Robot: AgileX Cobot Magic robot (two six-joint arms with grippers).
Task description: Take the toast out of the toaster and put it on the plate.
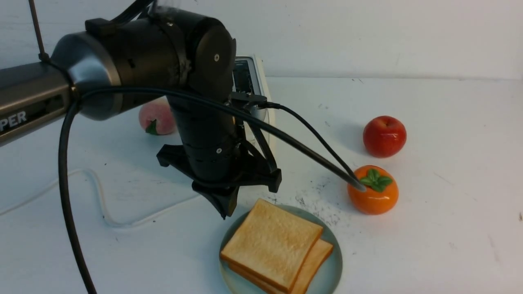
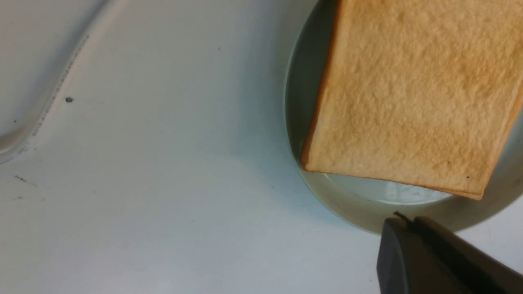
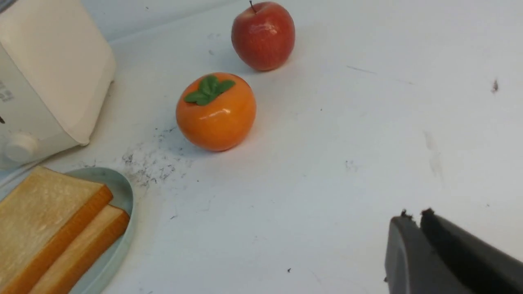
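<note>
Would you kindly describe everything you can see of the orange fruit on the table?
The orange fruit is a glossy, squat round piece, plastic-looking, persimmon-like, with a green leafy cap on top. It sits upright on the white table, in front of the red apple and right of the plate, touching neither. In the front view a black cable crosses its near-left edge.

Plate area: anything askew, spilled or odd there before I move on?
Mostly tidy. Two toast slices lie stacked on the plate, the upper one skewed off the lower. Dark specks are scattered on the table between the plate and the persimmon.
</note>
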